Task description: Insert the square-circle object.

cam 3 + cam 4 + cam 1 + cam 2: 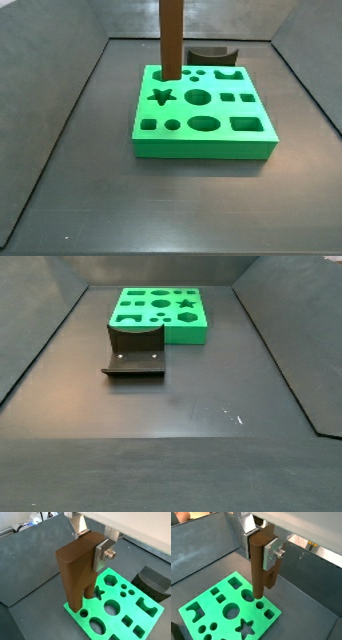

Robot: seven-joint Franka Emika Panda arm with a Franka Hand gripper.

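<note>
Insertion not yet begun: bar (pixel 173 38) hangs upright at the board's (pixel 203 140) back-left corner in a side view, its lower end still above the board; height cannot be told. In both wrist views the gripper (pixel 91 543) pinches the bar's top between silver fingers (pixel 101 554). A grey block (pixel 211 53) sits behind the board on the bench (pixel 80 190). Judged next: move over the matching hole, keeping the bar vertical, then lower it in and release.

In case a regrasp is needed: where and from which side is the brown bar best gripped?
At its upper end, from above, closing on two flat opposite faces: the brown bar hangs upright with its lower end above the green board, so a grip at the top leaves that end free. The claw is clamped there.
</note>
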